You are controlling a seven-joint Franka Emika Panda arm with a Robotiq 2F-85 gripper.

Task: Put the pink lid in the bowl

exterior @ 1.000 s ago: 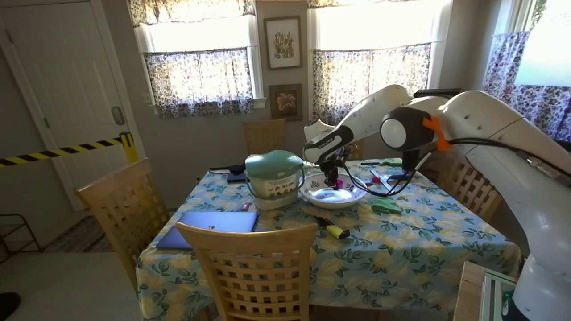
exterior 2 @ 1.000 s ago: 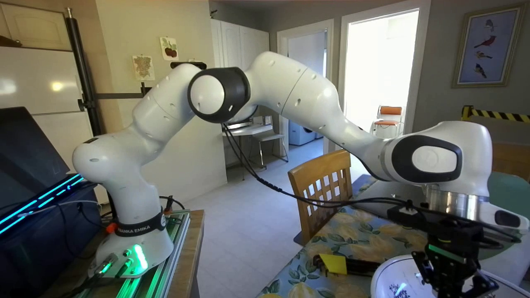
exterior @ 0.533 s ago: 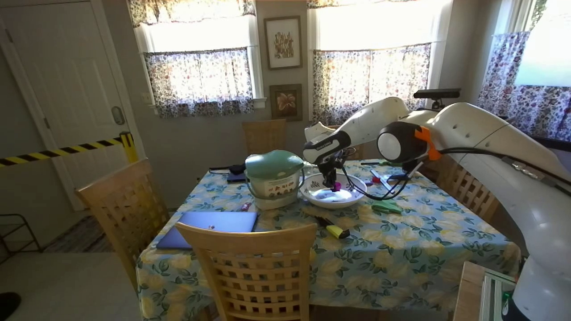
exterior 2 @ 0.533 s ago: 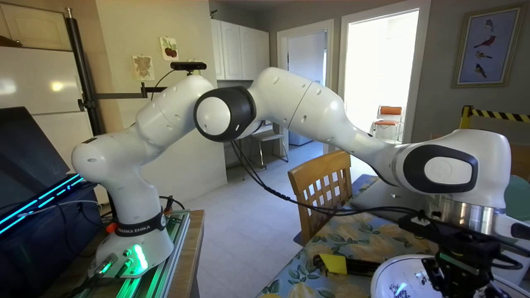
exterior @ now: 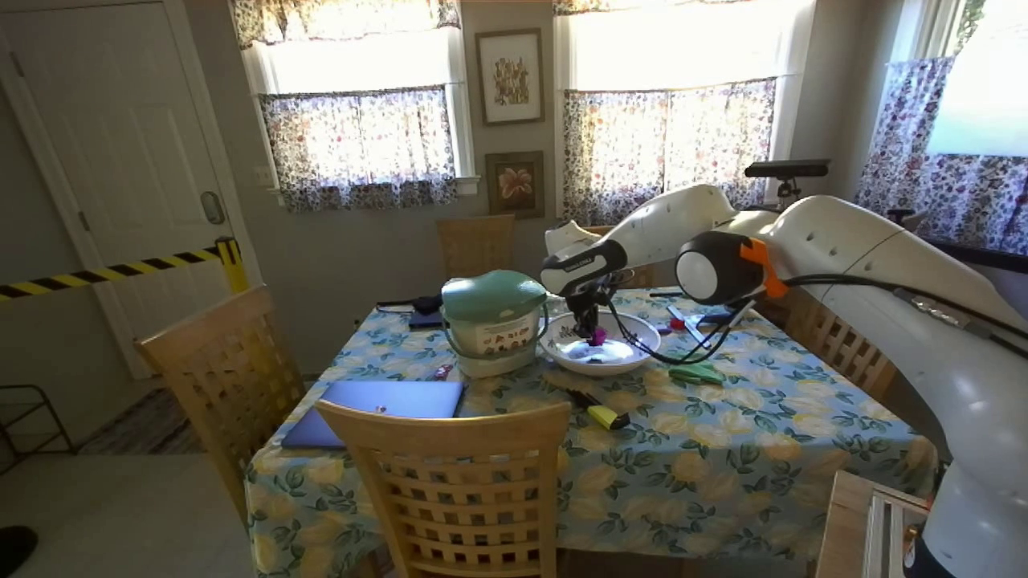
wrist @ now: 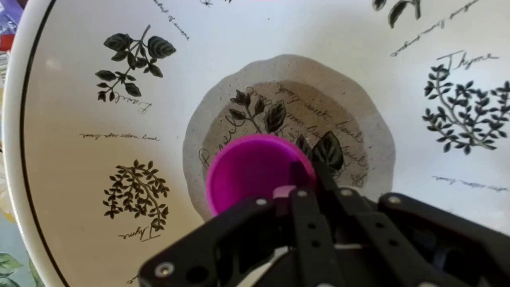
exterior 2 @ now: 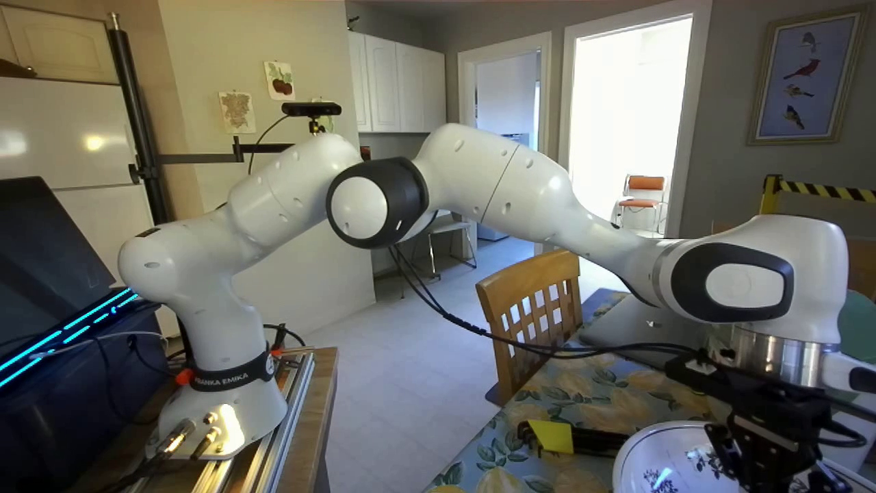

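Black and jointed, the pincer [wrist: 311,175] is clamped on the side of the pink lid [wrist: 247,167], one finger inside its wall and one outside, just below the middle of the wrist view. The lid's round mouth shows there, partly covered along its lower edge by the pincer. Behind it, filling most of that frame, is the white bowl [wrist: 12,131], printed with dark leaves and handwriting, its rim curving down the left edge. The lid is over the brown patch at the bowl's centre; whether it touches the bottom I cannot tell.

In an exterior view the bowl sits on a flowered tablecloth [exterior: 787,417], just right of and below the middle of the frame, with the lid within the outline of its rim. Just left of the bowl stands a tub [exterior: 490,337] with a green top. A laptop [exterior: 401,395] lies further left, partly behind a chair [exterior: 450,433] at the bottom of the frame, and a yellow and black tool [exterior: 604,416] lies below the bowl. In both exterior views the end of the white arm [exterior 2: 479,178] is above the bowl.
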